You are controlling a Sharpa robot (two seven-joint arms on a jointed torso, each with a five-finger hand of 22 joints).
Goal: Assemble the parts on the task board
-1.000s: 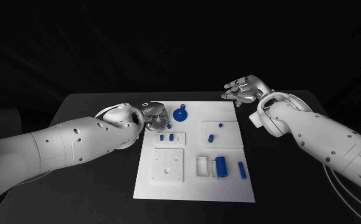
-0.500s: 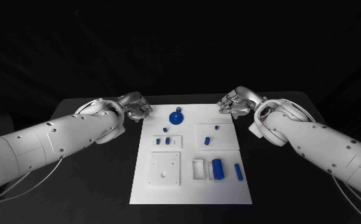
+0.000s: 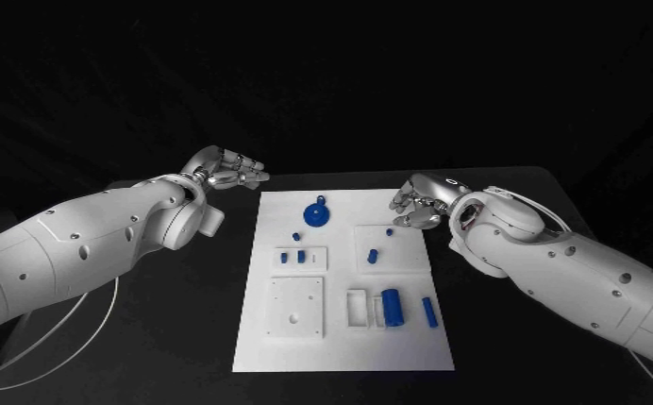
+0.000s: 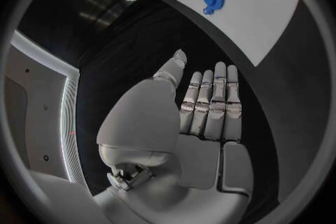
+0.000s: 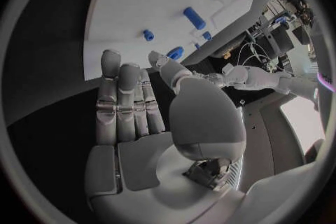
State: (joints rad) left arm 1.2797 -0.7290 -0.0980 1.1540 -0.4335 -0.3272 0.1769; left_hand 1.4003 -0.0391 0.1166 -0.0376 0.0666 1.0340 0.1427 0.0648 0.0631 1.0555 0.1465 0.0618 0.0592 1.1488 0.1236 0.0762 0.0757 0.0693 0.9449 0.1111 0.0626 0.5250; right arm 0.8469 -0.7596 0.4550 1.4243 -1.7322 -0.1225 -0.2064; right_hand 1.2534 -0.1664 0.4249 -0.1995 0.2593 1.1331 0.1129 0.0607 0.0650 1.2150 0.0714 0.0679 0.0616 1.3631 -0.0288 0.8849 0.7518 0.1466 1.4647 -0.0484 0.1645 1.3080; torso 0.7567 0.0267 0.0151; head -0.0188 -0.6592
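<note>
Black table (image 3: 163, 329) w/ thin white cable (image 3: 82, 329) hanging from the left arm over its left side

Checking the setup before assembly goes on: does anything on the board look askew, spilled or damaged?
Nothing stands out. The blue parts lie on the task board, which sits flat on the table. Both robot hands, left and right, hold nothing.

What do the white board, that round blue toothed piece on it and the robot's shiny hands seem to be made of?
The task board looks like matte white plastic: flat, even, no glare. The blue gear seems moulded or printed plastic: uniform colour, dull surface, crisp teeth in the left wrist view. The left hand and right hand look like metal or metallic-coated plastic: silvery segments with soft highlights. I can't tell which.
</note>
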